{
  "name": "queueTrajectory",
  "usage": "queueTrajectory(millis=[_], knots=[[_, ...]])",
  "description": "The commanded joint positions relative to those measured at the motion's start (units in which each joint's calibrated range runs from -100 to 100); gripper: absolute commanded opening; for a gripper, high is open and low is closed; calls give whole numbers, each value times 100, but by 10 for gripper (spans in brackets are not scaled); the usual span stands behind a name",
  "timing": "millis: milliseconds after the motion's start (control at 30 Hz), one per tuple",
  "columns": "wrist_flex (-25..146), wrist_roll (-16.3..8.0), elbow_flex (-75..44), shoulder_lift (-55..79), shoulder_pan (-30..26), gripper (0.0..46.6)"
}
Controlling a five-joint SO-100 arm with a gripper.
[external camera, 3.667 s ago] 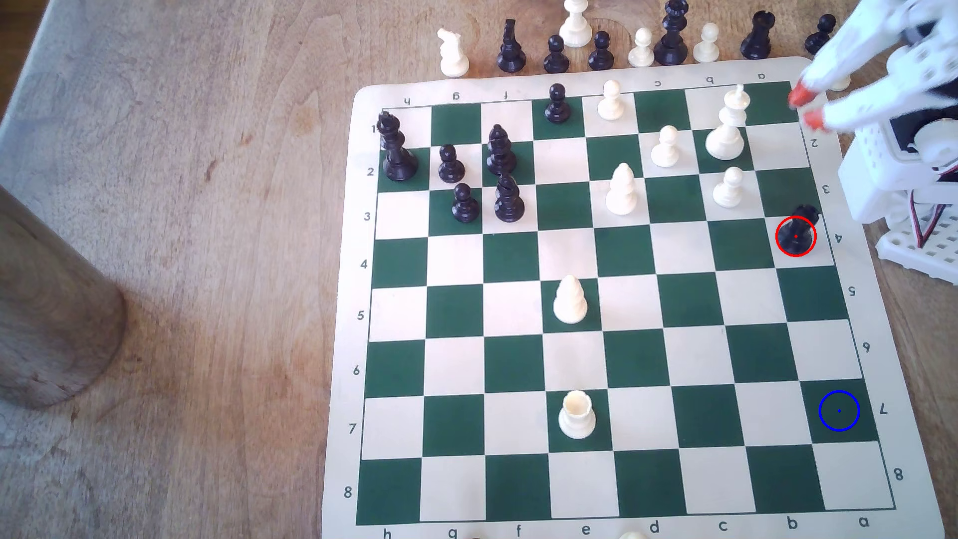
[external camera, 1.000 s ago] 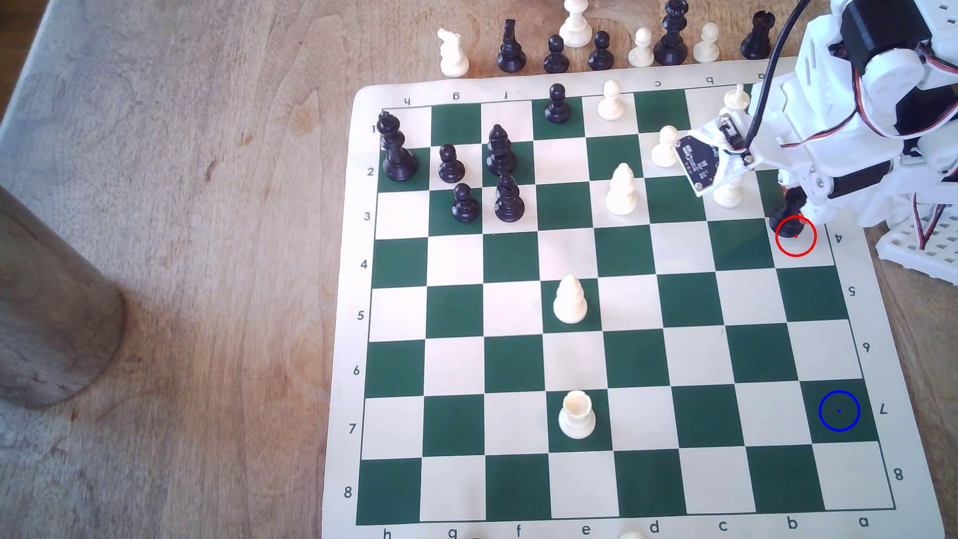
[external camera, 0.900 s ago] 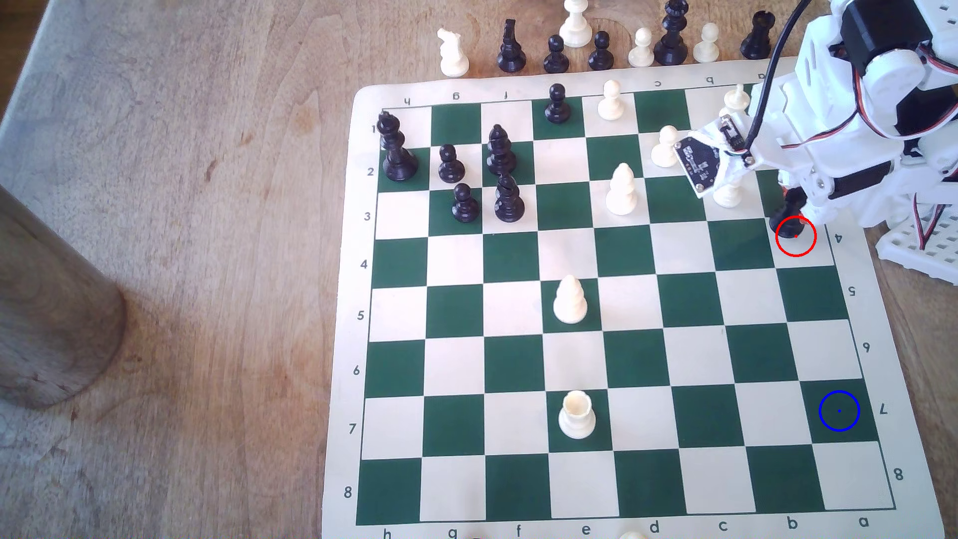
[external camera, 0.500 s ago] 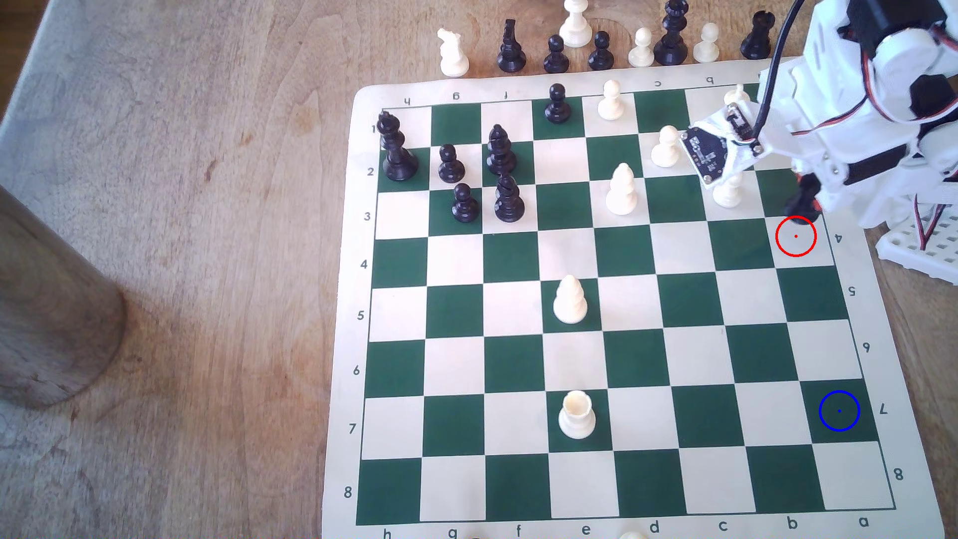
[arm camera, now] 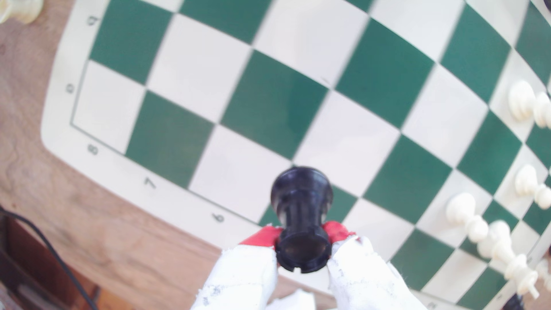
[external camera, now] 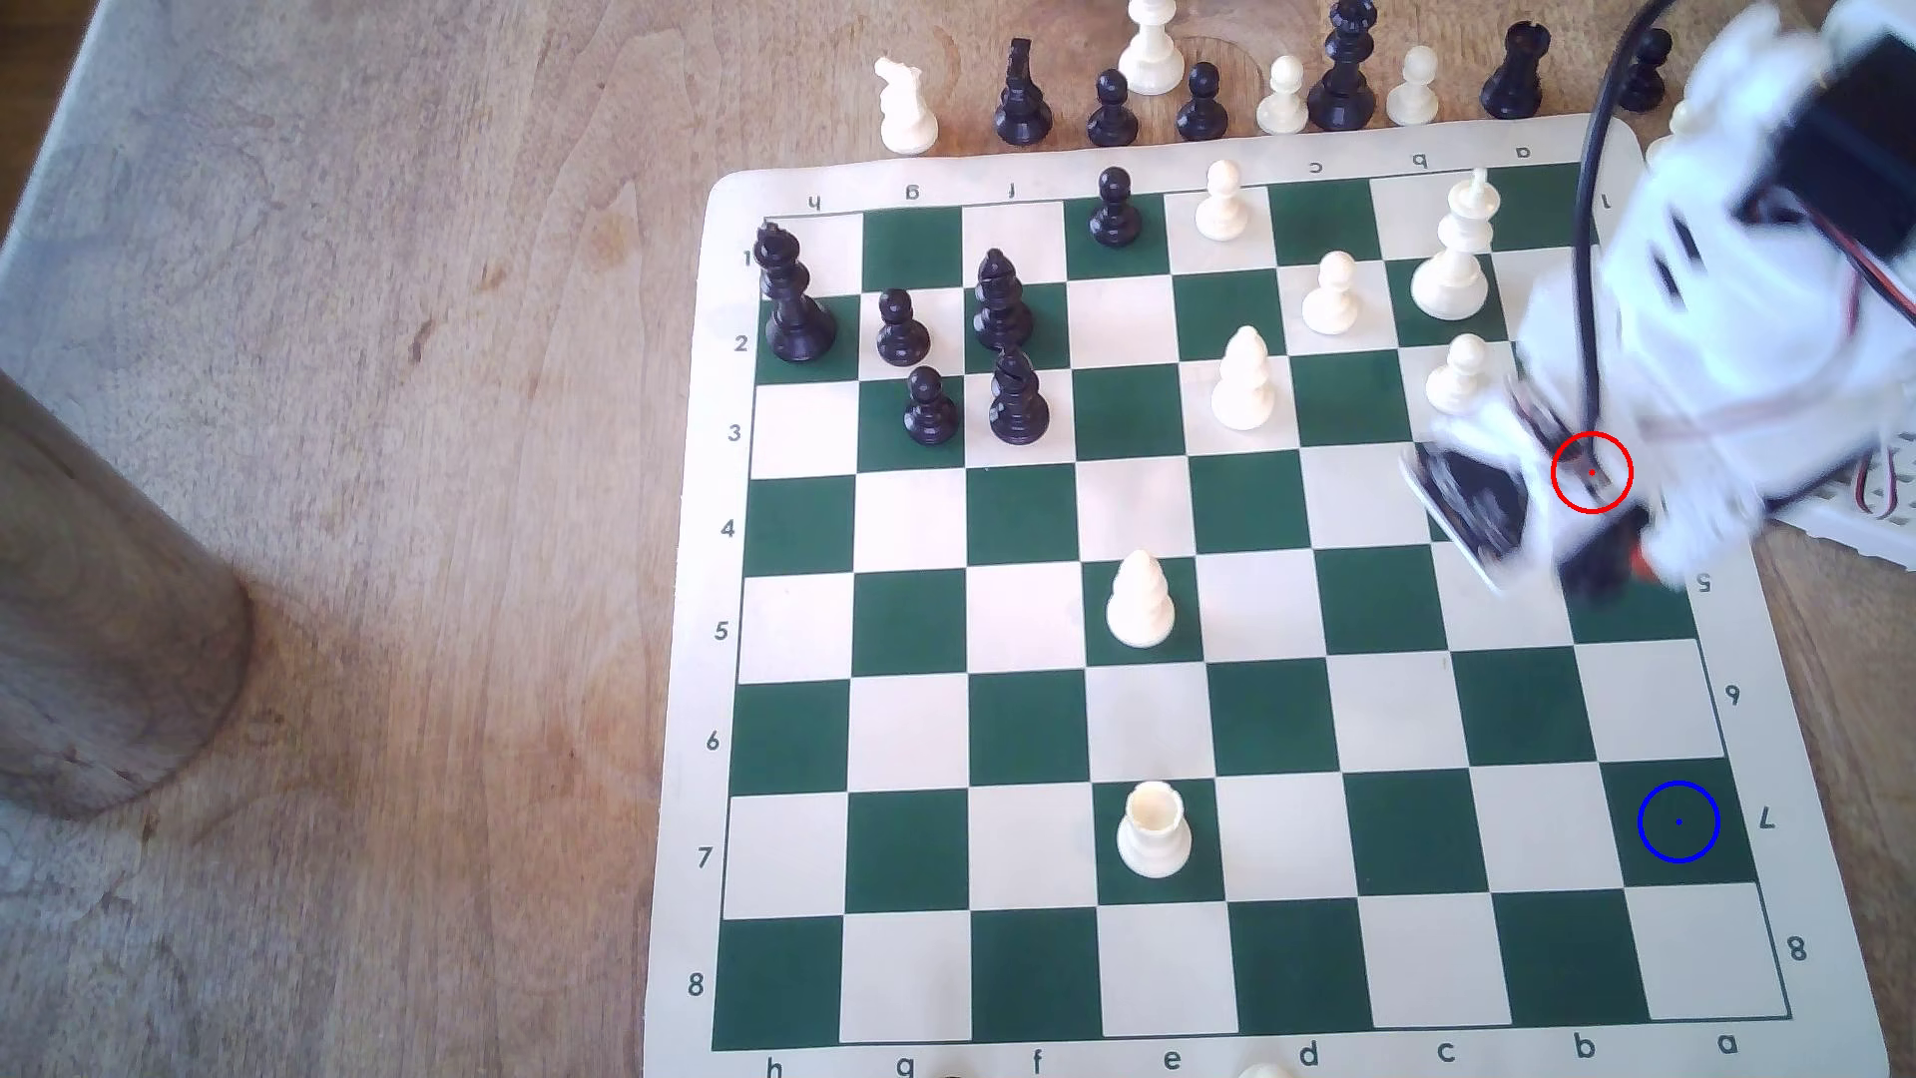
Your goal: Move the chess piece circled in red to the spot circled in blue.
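The end effector (arm camera: 302,238) is gripping the black rook (arm camera: 301,220) clear of the mat (external camera: 679,622). Pickup appears complete; carrying to, and placing on, the blue-circled square (external camera: 1679,822) is remaining.

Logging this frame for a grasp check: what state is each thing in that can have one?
Claw: shut on the rook.
Rook: gripped near its notched top, lifted off the mat, base pointing away from the wrist camera.
Blue-circled square: vacant.
Cream rook: upright on a green row-7 square.
Mat: lying flat on the table.
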Motion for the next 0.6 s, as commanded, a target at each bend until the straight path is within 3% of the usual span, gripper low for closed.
queueTrajectory(millis=[0,567], knots=[[-456,-288,-523,310,-463,5],[-1570,-615,-442,1533,-1644,5]])
